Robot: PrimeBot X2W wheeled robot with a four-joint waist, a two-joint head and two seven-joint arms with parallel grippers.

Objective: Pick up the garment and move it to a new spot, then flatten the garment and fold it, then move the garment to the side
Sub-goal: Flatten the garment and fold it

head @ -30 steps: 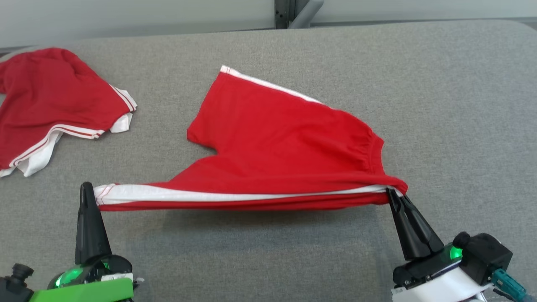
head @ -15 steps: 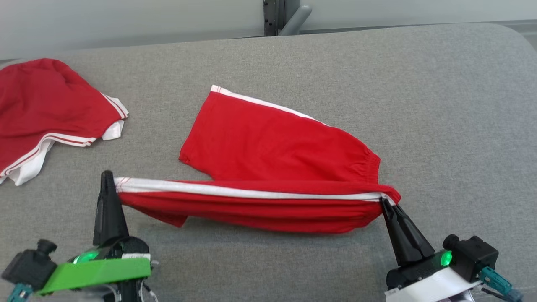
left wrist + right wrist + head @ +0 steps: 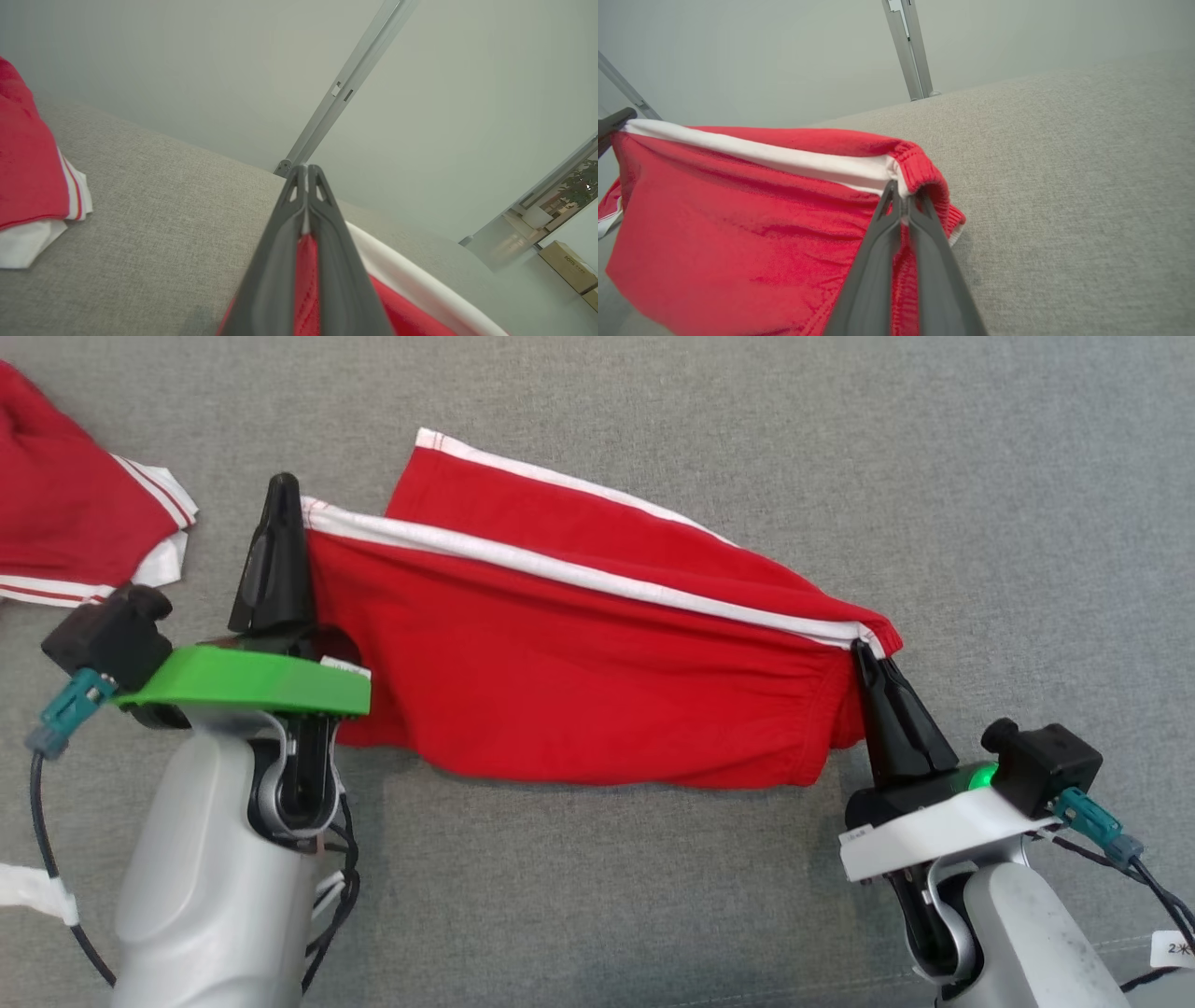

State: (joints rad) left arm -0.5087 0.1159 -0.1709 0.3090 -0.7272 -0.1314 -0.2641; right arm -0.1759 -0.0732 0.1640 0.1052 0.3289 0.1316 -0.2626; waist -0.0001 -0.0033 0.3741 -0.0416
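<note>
Grey fabric is spread over the table (image 3: 653, 896). Red shorts (image 3: 579, 681) are held stretched over it, the left gripper (image 3: 283, 490) clamped on a leg hem and the right gripper (image 3: 861, 649) on the waistband. Farther left, another red garment (image 3: 56, 523) is seen.

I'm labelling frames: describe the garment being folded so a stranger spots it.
On the grey table, look at the middle. The red shorts hang stretched between the left claw and right claw; the other red garment lies loose at the left edge.
</note>
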